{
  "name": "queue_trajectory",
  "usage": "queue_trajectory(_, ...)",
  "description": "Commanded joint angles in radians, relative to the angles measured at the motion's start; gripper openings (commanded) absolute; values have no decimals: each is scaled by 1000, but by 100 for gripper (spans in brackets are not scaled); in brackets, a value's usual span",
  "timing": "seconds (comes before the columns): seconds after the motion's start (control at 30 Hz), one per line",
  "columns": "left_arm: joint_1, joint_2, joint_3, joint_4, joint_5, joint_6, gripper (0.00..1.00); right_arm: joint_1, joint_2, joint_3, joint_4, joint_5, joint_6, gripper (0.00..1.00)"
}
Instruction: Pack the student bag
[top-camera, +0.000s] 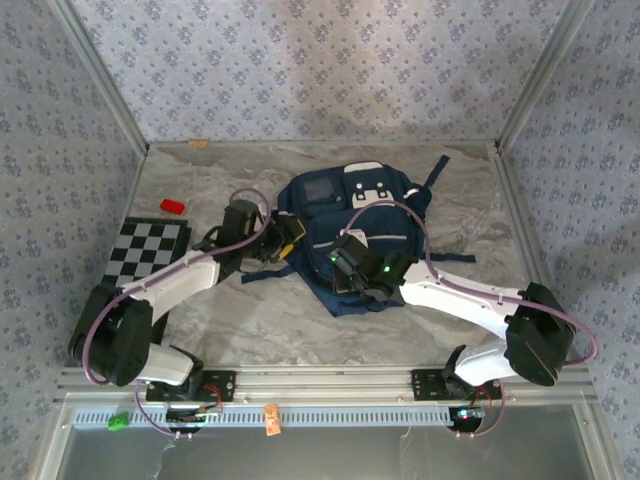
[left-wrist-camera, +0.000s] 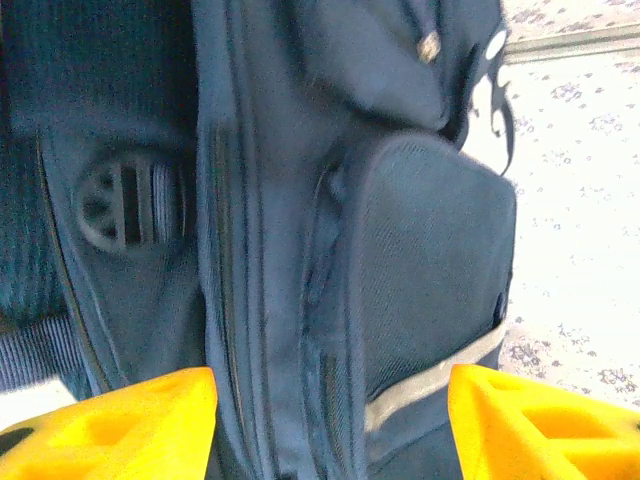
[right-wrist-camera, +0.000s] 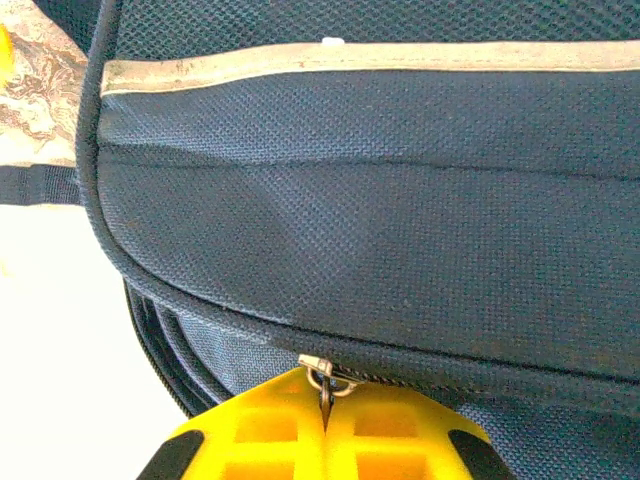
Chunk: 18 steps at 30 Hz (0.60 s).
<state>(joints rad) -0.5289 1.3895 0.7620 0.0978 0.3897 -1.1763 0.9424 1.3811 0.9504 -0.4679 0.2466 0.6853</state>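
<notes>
Right wrist view: the right hand (right-wrist-camera: 325, 425) is pinched shut on the zip pull (right-wrist-camera: 322, 376) of the bag (right-wrist-camera: 380, 230), which lies on the desk (top-camera: 250, 312). The left hand (left-wrist-camera: 328, 405) stands open astride the bag's side. Best pull steadily along the track, fabric kept taut.

Built of white links (top-camera: 180, 275) and black joints (top-camera: 538, 335), trailing lilac cables (top-camera: 424, 238), tipped with yellow ribbed claw fingers (left-wrist-camera: 120, 425).

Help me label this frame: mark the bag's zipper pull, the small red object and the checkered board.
zipper pull (right-wrist-camera: 322, 372), right wrist view, its metal ring.
small red object (top-camera: 173, 206), top external view, its top face.
checkered board (top-camera: 146, 250), top external view, its middle squares.
</notes>
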Motion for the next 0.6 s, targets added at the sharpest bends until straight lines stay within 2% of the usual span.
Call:
queue_trajectory(0.0, -67, -1, -13, 86, -62, -167, 62, 3, -23, -9, 8, 20, 24, 0)
queue_trajectory(0.17, -157, 34, -21, 175, -130, -284, 59, 4, -19, -7, 6, 25, 20, 0)
queue_trajectory(0.33, -225, 58, -1, 168, -171, -330, 53, 2, -19, -5, 5, 29, 14, 0)
queue_trajectory(0.57, -211, 51, -30, 120, -246, -343, 18, -5, -39, -1, -41, 38, 15, 0)
